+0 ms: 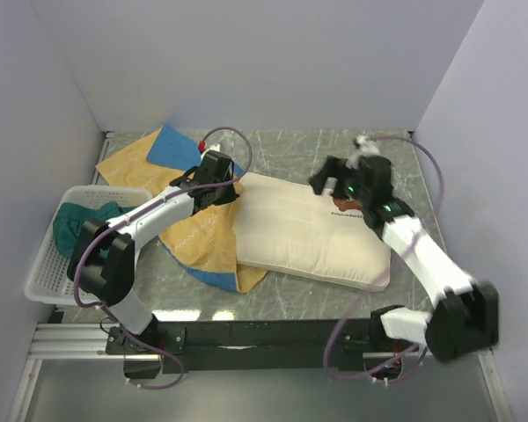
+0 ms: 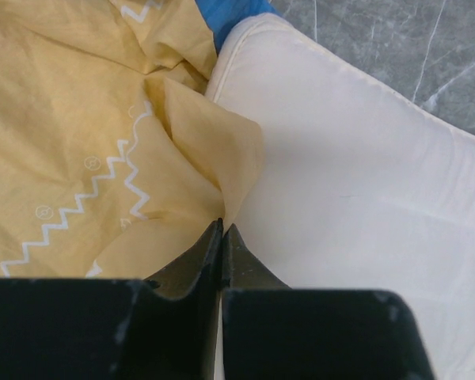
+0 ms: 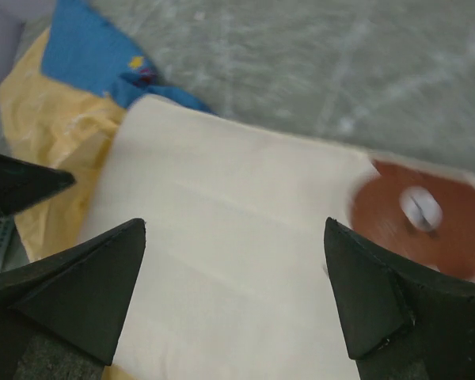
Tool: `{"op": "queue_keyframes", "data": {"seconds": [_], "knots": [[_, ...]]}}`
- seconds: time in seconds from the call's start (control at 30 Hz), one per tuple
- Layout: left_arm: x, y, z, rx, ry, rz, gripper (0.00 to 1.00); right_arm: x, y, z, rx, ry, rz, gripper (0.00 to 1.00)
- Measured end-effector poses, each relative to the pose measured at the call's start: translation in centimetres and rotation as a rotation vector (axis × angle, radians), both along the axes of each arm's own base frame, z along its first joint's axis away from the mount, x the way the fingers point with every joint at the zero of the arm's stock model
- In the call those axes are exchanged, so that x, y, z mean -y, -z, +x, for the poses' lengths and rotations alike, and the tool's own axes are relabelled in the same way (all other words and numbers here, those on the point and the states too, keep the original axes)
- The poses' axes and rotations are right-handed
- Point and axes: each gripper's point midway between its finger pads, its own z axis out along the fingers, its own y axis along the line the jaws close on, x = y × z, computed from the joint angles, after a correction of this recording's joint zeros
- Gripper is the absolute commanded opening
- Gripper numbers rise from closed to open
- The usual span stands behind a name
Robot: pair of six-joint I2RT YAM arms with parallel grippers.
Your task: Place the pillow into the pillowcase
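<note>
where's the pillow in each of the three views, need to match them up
Top external: the pillow lies in the centre, its left edge against the yellow pillowcase.
Left wrist: it fills the right half, beside a pinched yellow fold.
Right wrist: it fills the middle, with its bear print at the right.
Shared landmark: the pillowcase's blue patch beyond the pillow's far left corner.

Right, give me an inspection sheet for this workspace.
Surface: grey marbled table.
Job's things: pillow lying flat, not in pillowcase; pillowcase crumpled at its left end, yellow up.
Clutter: white basket holding teal cloth, left edge.
Grippers: left jaws shut on a pillowcase fold; right jaws open over pillow.
Cables: purple cable looping off each arm.
Surroundings: plain walls on three sides.
</note>
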Motion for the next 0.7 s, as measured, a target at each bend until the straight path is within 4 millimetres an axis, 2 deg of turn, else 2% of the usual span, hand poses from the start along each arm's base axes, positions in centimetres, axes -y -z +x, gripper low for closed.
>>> {"op": "queue_keyframes", "data": {"seconds": [0.07,0.17,0.33,0.43,0.5,0.63,0.7], "knots": [[-0.1,0.1,-0.2,-0.009,0.001,0.005,0.08,-3.2,-0.6,3.2,0.02,-0.109,-0.023,1.0],[-0.2,0.4,-0.5,-0.024,0.004,0.012,0.08,-7.9,0.6,7.8,0.013,-0.255,-0.079,1.0],[-0.2,-0.1,-0.6,-0.036,0.008,0.017,0.08,-14.1,3.0,12.5,0.012,-0.448,-0.167,1.0],[0.0,-1.2,-0.2,-0.02,0.007,0.013,0.09,-16.6,4.9,13.2,0.006,-0.552,-0.211,1.0],[0.0,-1.9,0.1,-0.005,0.007,0.012,0.08,-17.8,6.6,12.3,-0.018,-0.623,-0.221,1.0],[0.0,-2.7,0.4,0.005,0.01,0.02,0.08,-18.4,9.2,10.1,-0.075,-0.718,-0.225,1.0],[0.0,-3.0,0.5,0.011,0.008,0.021,0.08,-18.4,9.8,9.8,-0.086,-0.739,-0.231,0.93]]}}
